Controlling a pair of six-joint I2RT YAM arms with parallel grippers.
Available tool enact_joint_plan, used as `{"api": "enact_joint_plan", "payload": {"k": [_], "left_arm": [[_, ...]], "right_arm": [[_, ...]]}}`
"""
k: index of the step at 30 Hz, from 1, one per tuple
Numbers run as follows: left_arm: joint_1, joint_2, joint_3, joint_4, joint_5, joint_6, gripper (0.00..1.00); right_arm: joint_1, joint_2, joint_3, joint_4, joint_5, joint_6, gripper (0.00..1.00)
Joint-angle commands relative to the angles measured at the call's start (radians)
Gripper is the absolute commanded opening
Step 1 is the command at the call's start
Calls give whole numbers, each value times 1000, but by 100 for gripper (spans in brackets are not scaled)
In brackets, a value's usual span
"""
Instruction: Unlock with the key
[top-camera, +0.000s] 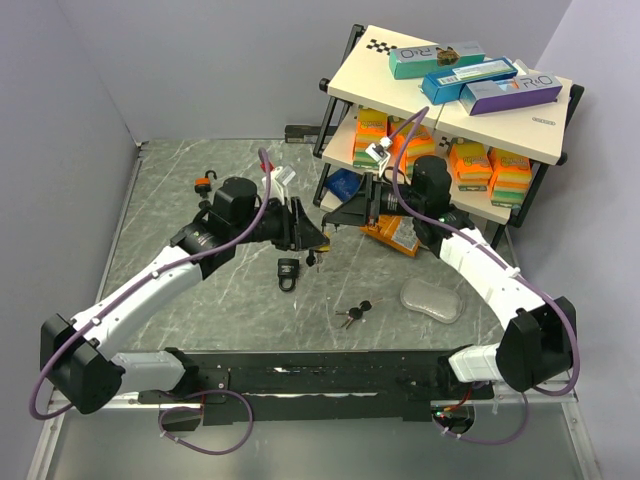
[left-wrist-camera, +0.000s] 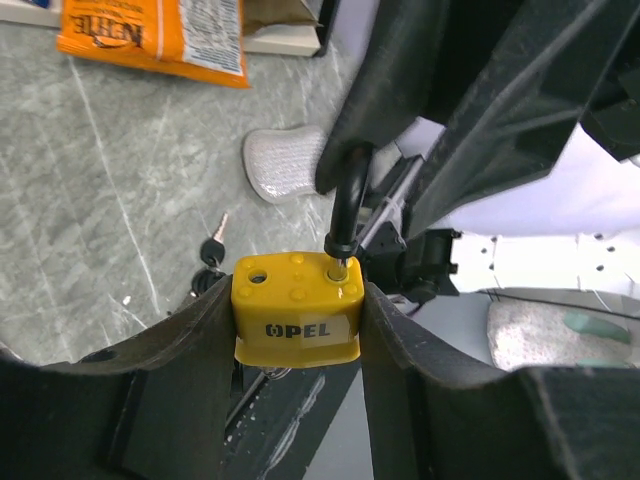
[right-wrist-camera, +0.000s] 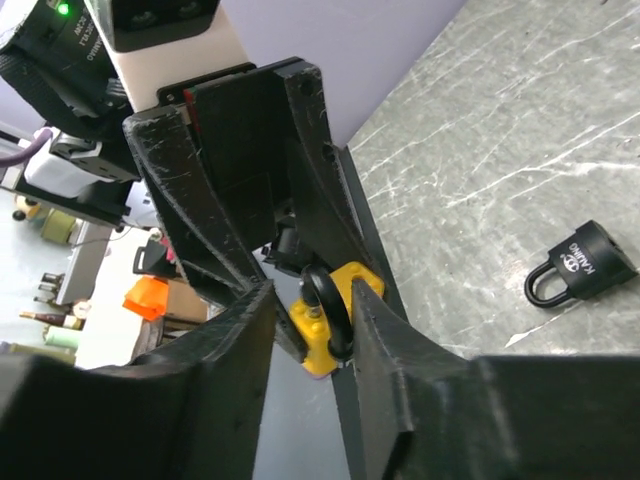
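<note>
Top external: three padlocks (top-camera: 288, 272) (top-camera: 203, 183), one key bunch (top-camera: 353, 313); left jaws on the yellow padlock (left-wrist-camera: 296, 310), right jaws' hold unclear.

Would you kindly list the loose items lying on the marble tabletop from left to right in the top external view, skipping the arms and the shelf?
orange padlock → black padlock → bunch of keys → pale oval pad. The orange snack bag lies behind the last two, partly in line with each, so it is left out.

Yellow padlock (left-wrist-camera: 297, 310), grey marbled table (top-camera: 300, 335)
</note>
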Motion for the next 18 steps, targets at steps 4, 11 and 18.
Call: {"api": "enact_joint_plan", "payload": {"k": [4, 11, 18], "left_arm": [[-1, 21, 29, 75, -84, 2, 1], [-43, 75, 114, -51, -295, 47, 1], [-104, 142, 206, -172, -471, 55, 1]], "right_arm": [[15, 4, 2, 41, -23, 6, 21], [30, 29, 66, -151, 47, -126, 3], [39, 30, 108, -330, 179, -202, 0]]}}
